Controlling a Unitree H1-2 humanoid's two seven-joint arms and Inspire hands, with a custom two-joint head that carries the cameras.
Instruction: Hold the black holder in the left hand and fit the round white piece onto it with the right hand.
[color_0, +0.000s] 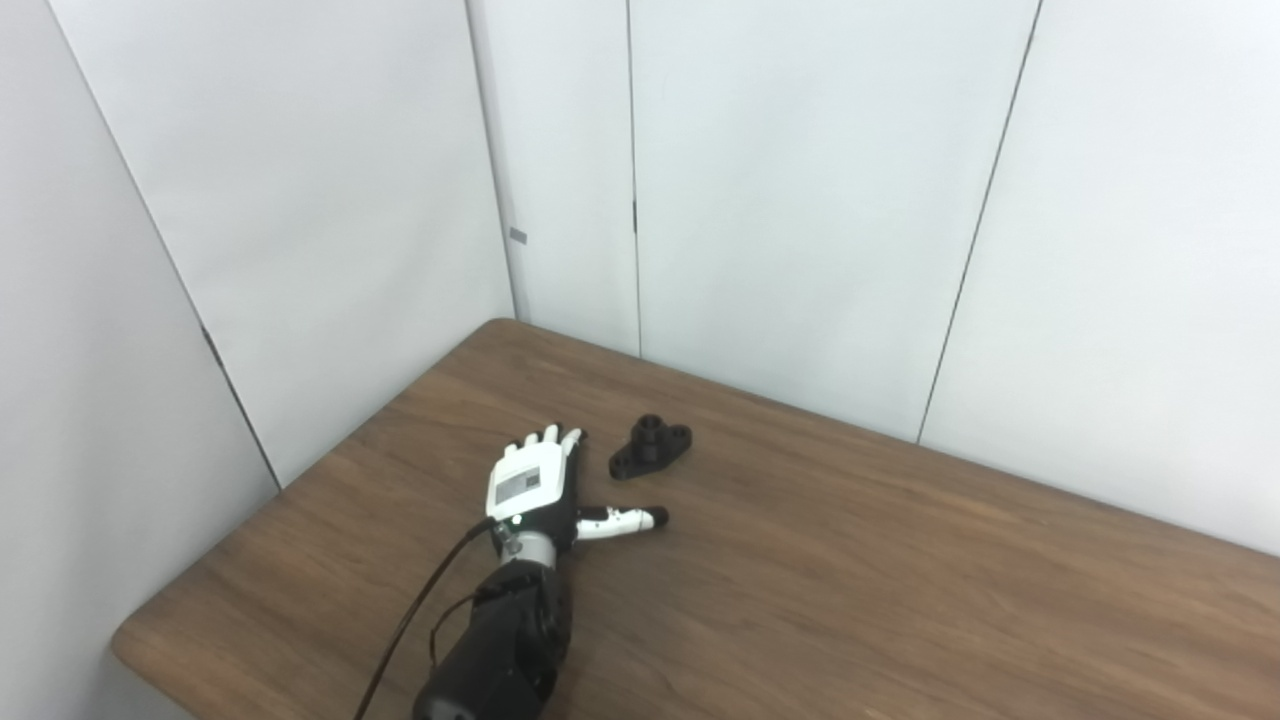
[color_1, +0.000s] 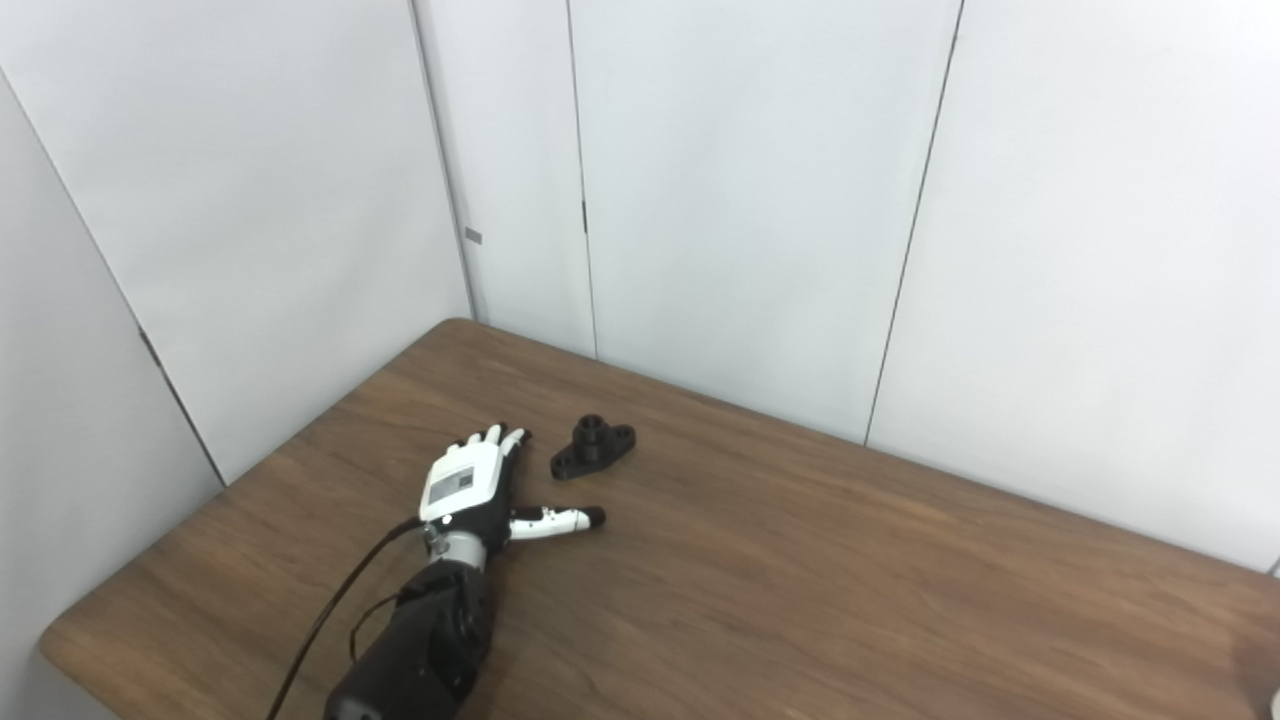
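Holder (color_0: 650, 447): black, lying on the wooden surface (color_0: 900, 580), near the far left corner | Left hand (color_0: 530, 485): palm down just left of holder, not touching; fingers (color_0: 548, 437) spread, thumb out, empty | Right hand: unseen

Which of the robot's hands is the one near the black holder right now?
The left hand, lying open on the table with its thumb spread, just left of the black holder and not touching it. The right hand is out of view.
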